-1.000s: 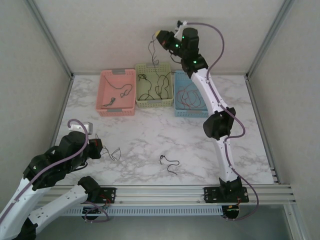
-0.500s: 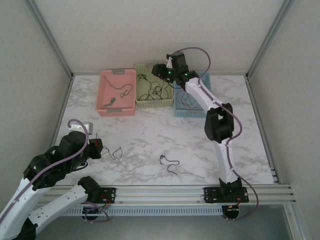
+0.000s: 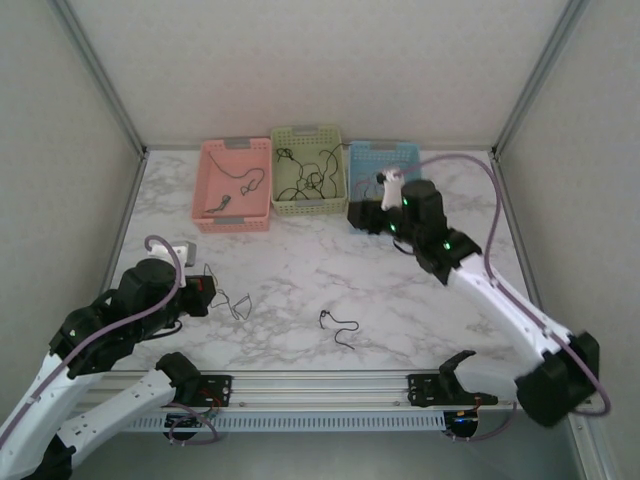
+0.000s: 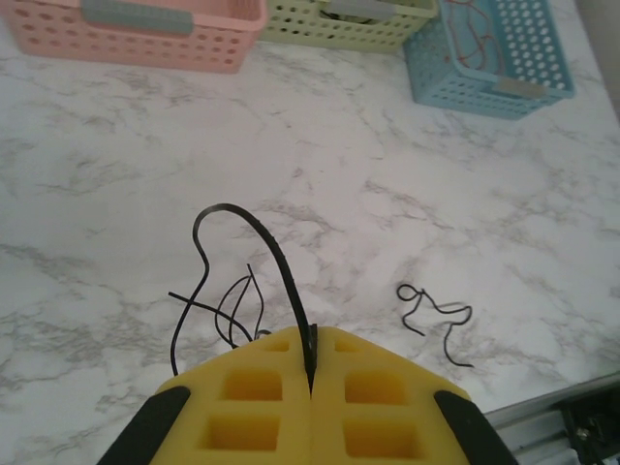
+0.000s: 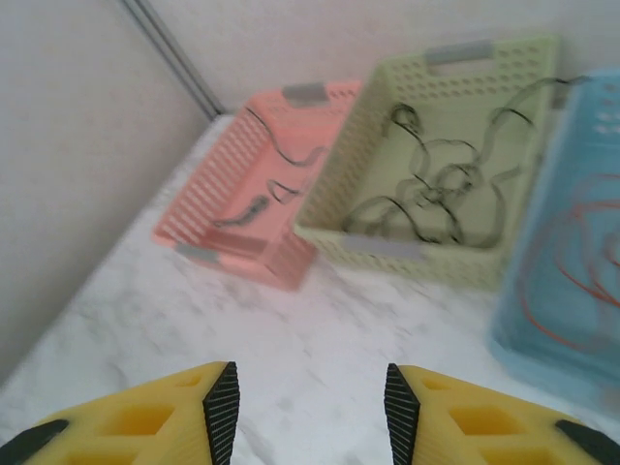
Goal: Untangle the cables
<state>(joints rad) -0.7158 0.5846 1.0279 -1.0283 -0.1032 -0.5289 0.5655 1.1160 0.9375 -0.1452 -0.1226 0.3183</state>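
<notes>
Cable clamped in left gripper; right gripper hovers, jaws parted.

Top external: high behind the arm bases, looking down on the whole table; baskets upper centre.
Left wrist: low over the table, facing the same baskets along its top edge; shares the loose cable with the top view.
Right wrist: close, blurred, same baskets across upper frame.

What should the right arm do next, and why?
Probably swing the right gripper, open and empty, down toward the loose cable lying on the tabletop. The left gripper is shut on another black cable, so it cannot take it.
</notes>
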